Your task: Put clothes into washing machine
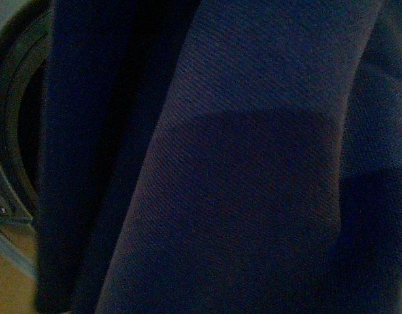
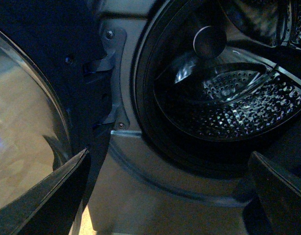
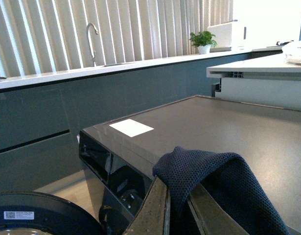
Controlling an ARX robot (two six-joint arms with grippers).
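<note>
The clothes [image 1: 240, 170], a dark navy woven garment, hang close before the front camera and fill nearly all of that view. My right gripper [image 3: 178, 200] is shut on a fold of the clothes [image 3: 214, 171], held at about the height of the washing machine's grey top [image 3: 223, 122]. The washing machine's black gasket [image 1: 11, 98] shows at the far left behind the fabric. My left gripper [image 2: 170, 196] is open, empty, low in front of the porthole. Beyond it are the perforated steel drum [image 2: 238, 107] and its round central disc [image 2: 209, 41].
The machine's round door [image 2: 23, 127] stands swung open beside the porthole, on its hinge [image 2: 111, 73]; its rim [image 3: 37, 215] shows below the right gripper. A counter with a tap [image 3: 91, 34] and a potted plant [image 3: 204, 40] runs behind. A white label [image 3: 131, 128] lies on the machine top.
</note>
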